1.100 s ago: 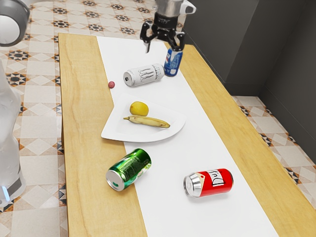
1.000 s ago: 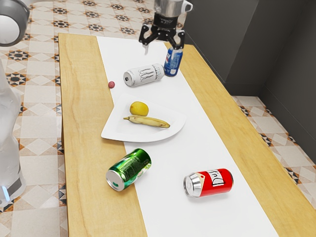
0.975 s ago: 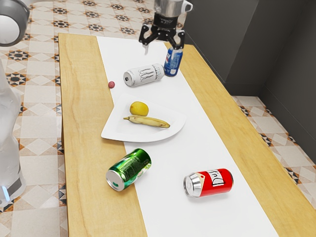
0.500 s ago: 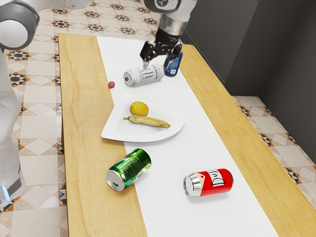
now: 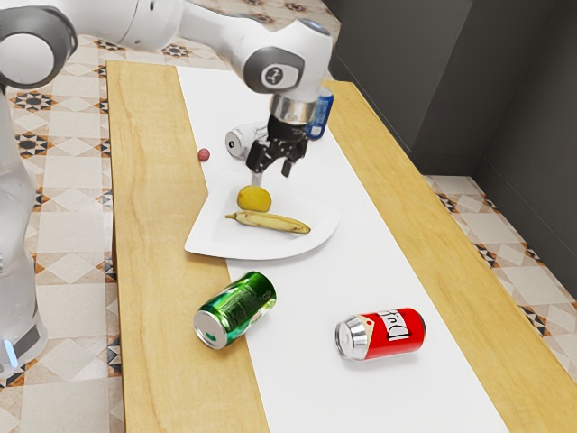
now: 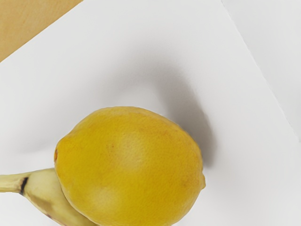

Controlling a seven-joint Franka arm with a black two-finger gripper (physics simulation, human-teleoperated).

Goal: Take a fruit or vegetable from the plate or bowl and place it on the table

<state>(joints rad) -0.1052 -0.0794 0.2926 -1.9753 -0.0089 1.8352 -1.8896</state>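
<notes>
Because it lies nearest beneath the hand, the lemon is the likely item: on the plate, beside the banana, contact between them uncertain. Long axis: one tip toward the banana's stem end, the other away from it. Gripper: released, fingers apart, nothing held; it hangs above the lemon, slightly to the exterior view's right. Correction judged due: slightly toward the exterior view's left, then down, straddling the lemon's narrower width.

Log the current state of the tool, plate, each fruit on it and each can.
Tool: open, above the plate
Plate: holding both fruits
Lemon: whole
Banana: unpeeled
Green can: on its side
Red can: on its side
White can: on its side
Blue can: upright
</notes>
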